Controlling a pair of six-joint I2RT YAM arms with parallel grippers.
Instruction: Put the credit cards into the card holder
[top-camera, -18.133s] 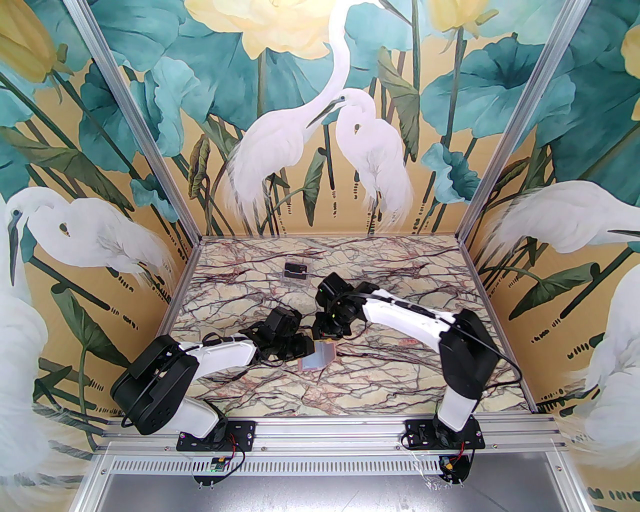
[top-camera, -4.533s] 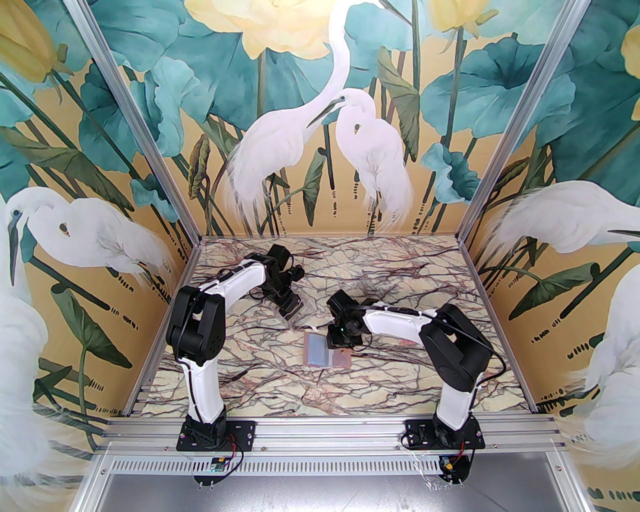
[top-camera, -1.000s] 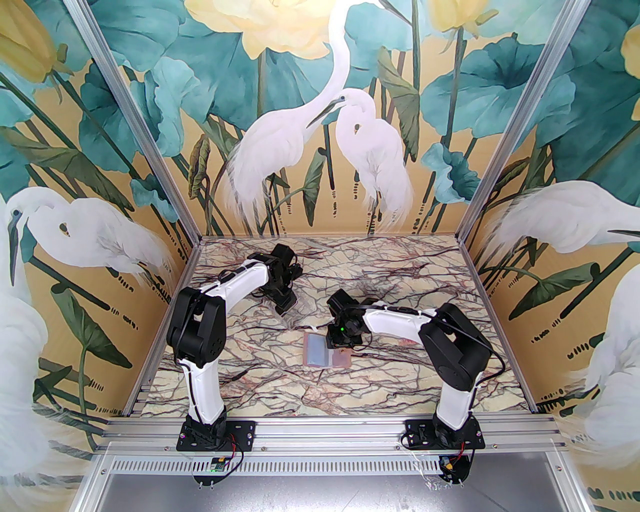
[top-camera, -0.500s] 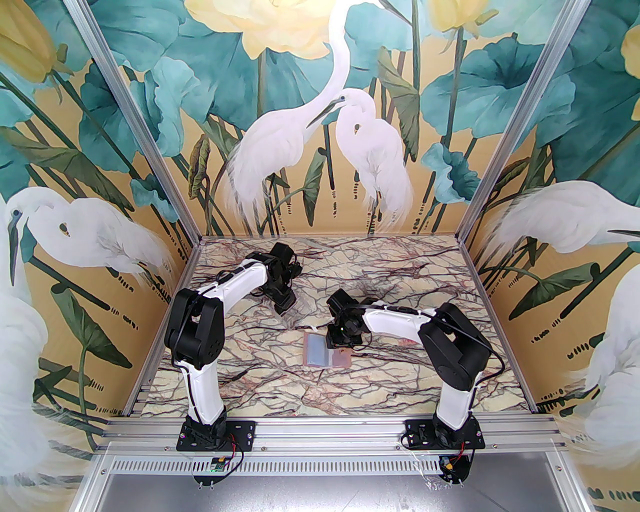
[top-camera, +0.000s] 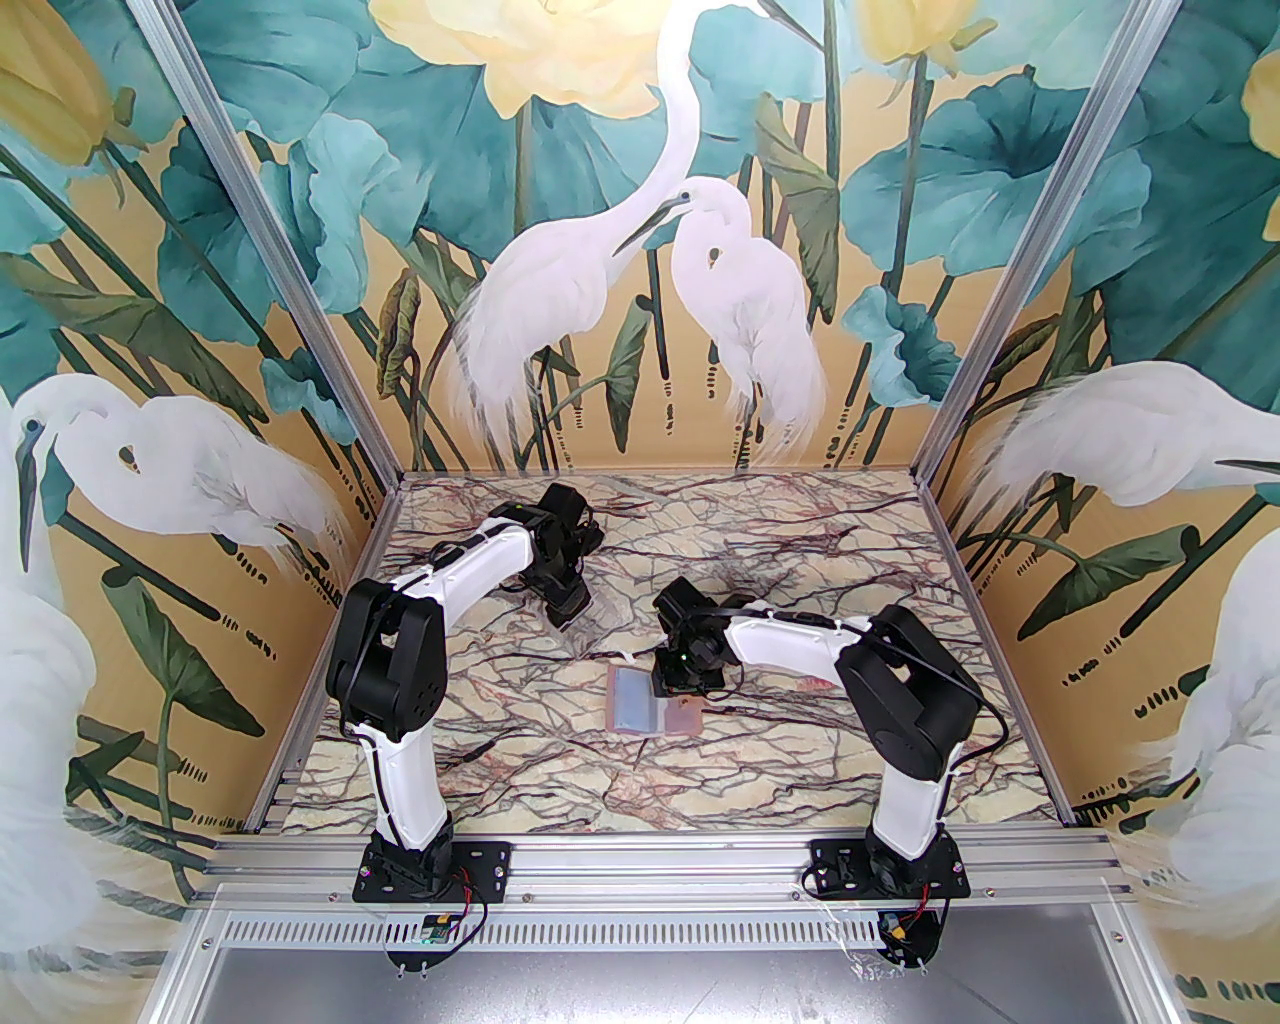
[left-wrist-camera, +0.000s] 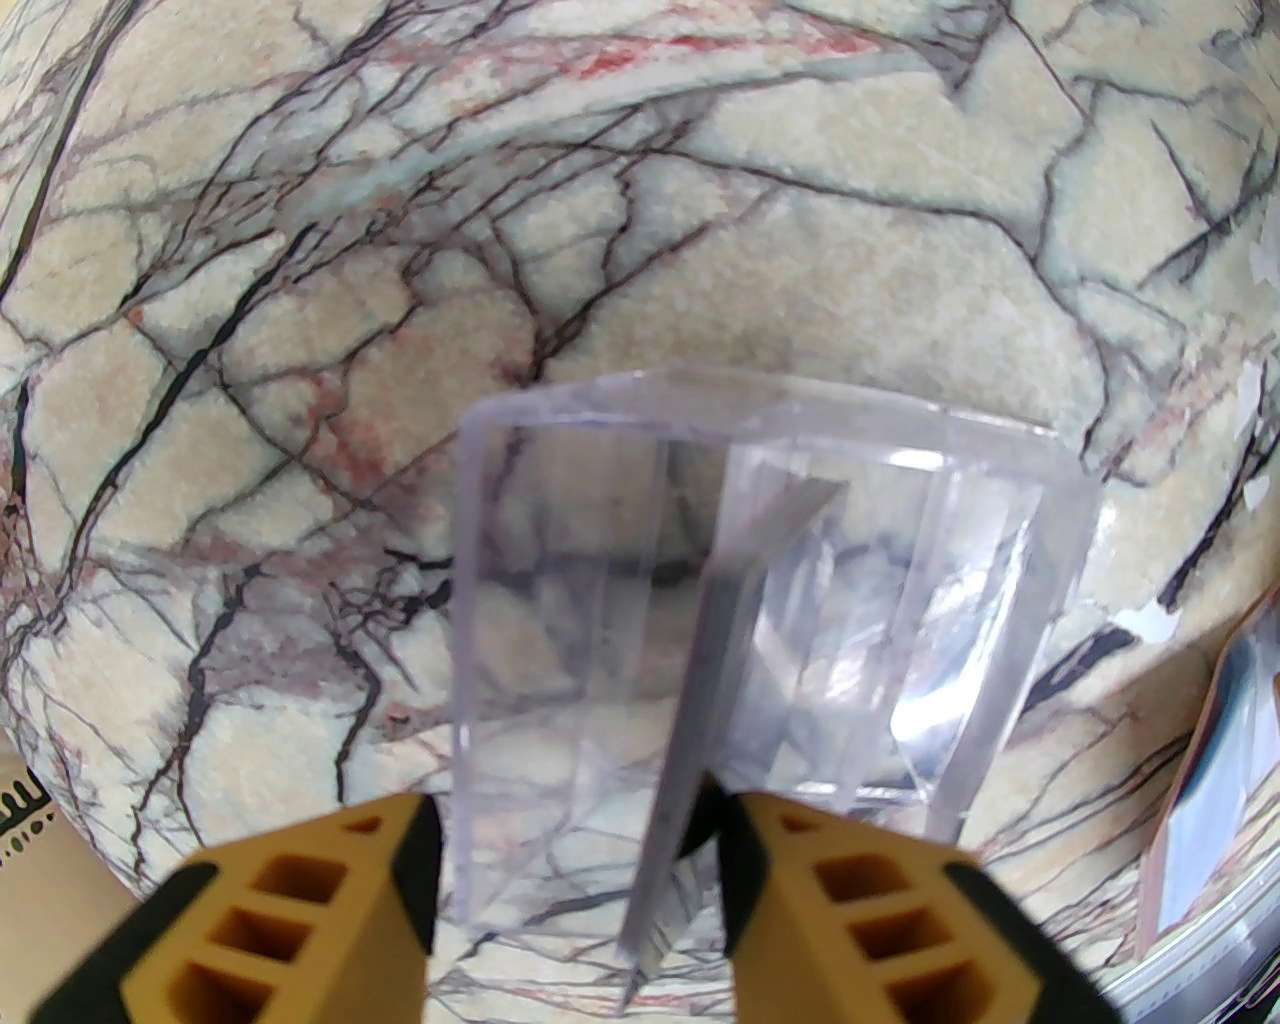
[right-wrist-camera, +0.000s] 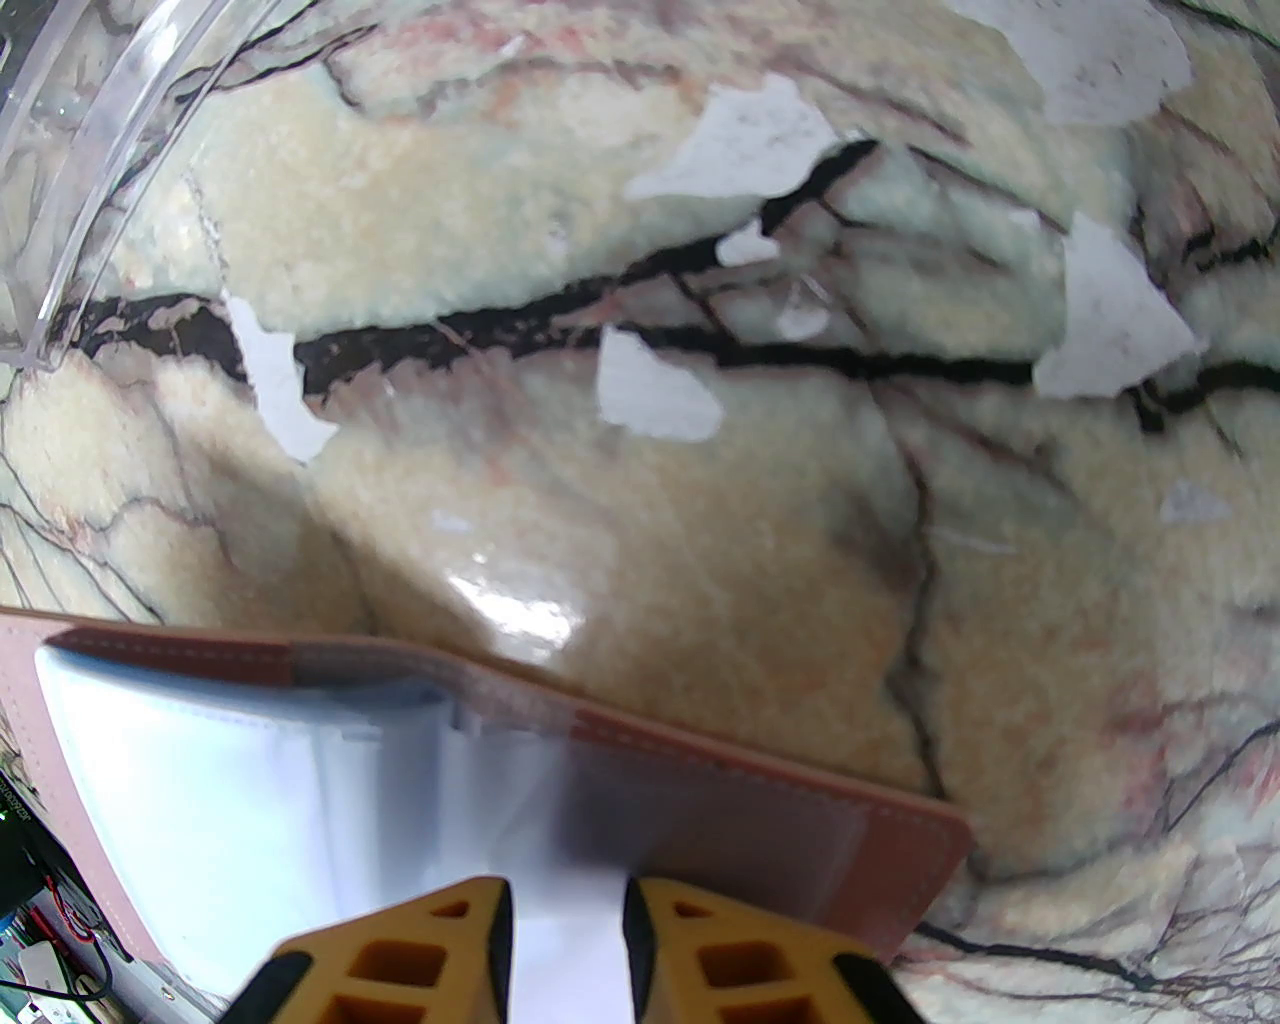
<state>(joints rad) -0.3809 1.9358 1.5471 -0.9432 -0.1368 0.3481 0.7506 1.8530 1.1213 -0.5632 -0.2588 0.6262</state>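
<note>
Setting: a marble-patterned table (top-camera: 800, 560) with dark and red veins, inside walls painted with white egrets and teal leaves.
Left arm: reaches to the far left-centre of the table, its claw (top-camera: 568, 612) pointing down at a clear plastic box (top-camera: 603, 628).
Left claw: from the wrist camera, its two yellow fingers (left-wrist-camera: 300, 900) stand apart on either side of one half of the clear box (left-wrist-camera: 760, 560). An upright grey card lies against the right finger. I cannot tell whether the claw is squeezing the box.
Card holder: a dusty-pink wallet (top-camera: 686, 717) lying open on the table near the centre, its pale blue-grey sleeves facing up. It sits in front of the clear box and apart from it.
Right arm: bends in from the right, its claw (top-camera: 672, 690) down on the open wallet.
Right claw: nearly closed (right-wrist-camera: 568, 890), pinching a pale see-through sleeve of the card holder (right-wrist-camera: 760, 790) that runs up into the narrow gap.
Table surface: small white worn patches (right-wrist-camera: 740, 150) just beyond the wallet.
</note>
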